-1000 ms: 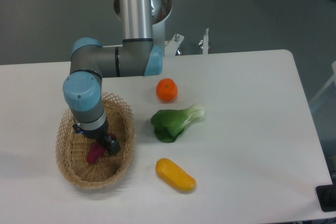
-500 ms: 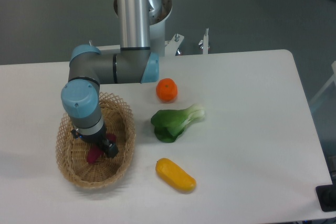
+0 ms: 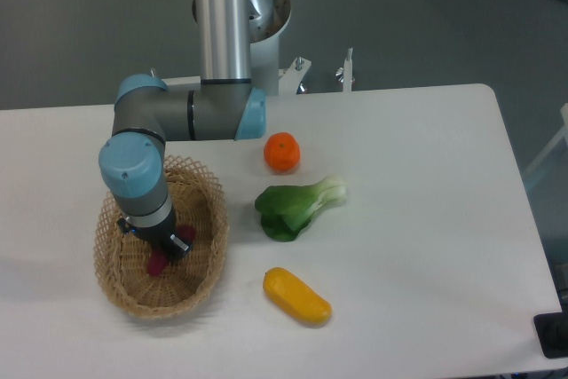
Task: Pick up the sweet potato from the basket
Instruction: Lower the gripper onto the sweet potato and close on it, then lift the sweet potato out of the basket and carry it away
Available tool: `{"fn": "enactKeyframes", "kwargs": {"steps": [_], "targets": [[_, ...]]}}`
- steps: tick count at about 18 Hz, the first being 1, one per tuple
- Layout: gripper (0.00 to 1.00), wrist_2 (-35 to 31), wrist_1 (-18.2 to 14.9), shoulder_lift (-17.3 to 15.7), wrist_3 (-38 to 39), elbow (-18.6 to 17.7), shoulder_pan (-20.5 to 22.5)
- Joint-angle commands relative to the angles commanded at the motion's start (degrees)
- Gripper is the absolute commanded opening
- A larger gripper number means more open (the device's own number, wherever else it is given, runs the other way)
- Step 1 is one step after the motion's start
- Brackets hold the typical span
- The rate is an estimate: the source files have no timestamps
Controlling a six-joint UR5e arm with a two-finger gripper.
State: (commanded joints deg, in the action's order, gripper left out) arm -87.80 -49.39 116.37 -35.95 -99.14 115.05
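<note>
Jaws sit low inside the basket, straddling the sweet potato; magenta shows on both sides of the jaws, but whether they are closed on it or just around it cannot be told. Tuber lies on basket floor, directly under the jaws, approx. centre. Wrist points straight down, prob. to clear the woven rim for a top grasp. Beyond the basket, well apart from the jaws: orange fruit, bok choy, yellow oblong veg. Bench is plain white; grey floor behind.
</note>
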Motion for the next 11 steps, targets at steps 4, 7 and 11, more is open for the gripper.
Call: {"fn": "enactKeyframes", "kwargs": {"steps": [4, 7, 11], "targets": [[0.16, 0.09, -0.18, -1.06, -0.09, 0.27, 0.35], [0.16, 0.26, -0.35, -2.28, -0.09, 0.70, 1.49], [0.17, 0.18, -0.35, -4.66, -0.96, 0.88, 5.17]]}}
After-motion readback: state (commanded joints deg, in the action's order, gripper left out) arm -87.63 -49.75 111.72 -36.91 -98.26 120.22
